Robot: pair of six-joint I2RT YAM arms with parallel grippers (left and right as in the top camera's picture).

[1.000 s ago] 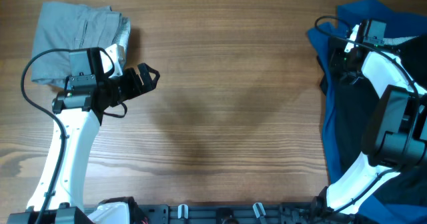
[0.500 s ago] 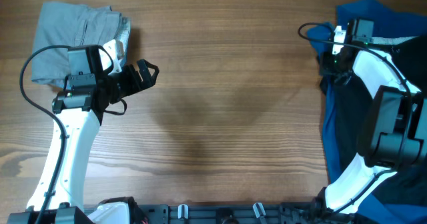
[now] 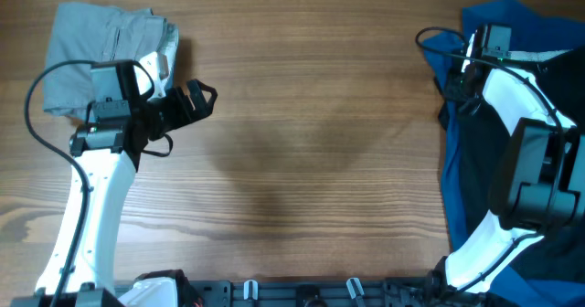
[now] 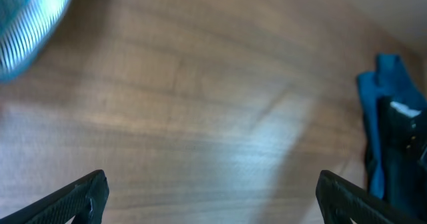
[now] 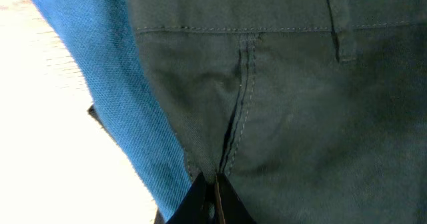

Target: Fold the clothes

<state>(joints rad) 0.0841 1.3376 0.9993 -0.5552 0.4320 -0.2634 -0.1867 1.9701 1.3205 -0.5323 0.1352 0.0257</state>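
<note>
A pile of unfolded clothes lies at the table's right edge: a blue garment [image 3: 457,161] and dark grey-green trousers [image 3: 484,142]. My right gripper [image 3: 454,80] is at the pile's upper left edge. In the right wrist view its fingers [image 5: 212,196] are shut on the trousers' seam [image 5: 237,117], with the blue cloth [image 5: 100,64] beside it. A folded grey garment [image 3: 91,47] lies at the far left. My left gripper [image 3: 199,101] is open and empty, just right of it over bare wood. Its fingertips [image 4: 213,194] stand wide apart in the left wrist view.
The wooden table [image 3: 311,142] stretches between the two arms. A light striped cloth [image 4: 27,24] shows blurred at the top left of the left wrist view. The blue pile also shows at its right edge [image 4: 380,117]. The arm bases stand along the front edge.
My right gripper has turned slightly at the pile's edge, the cable moving with it. The left arm has barely moved.
</note>
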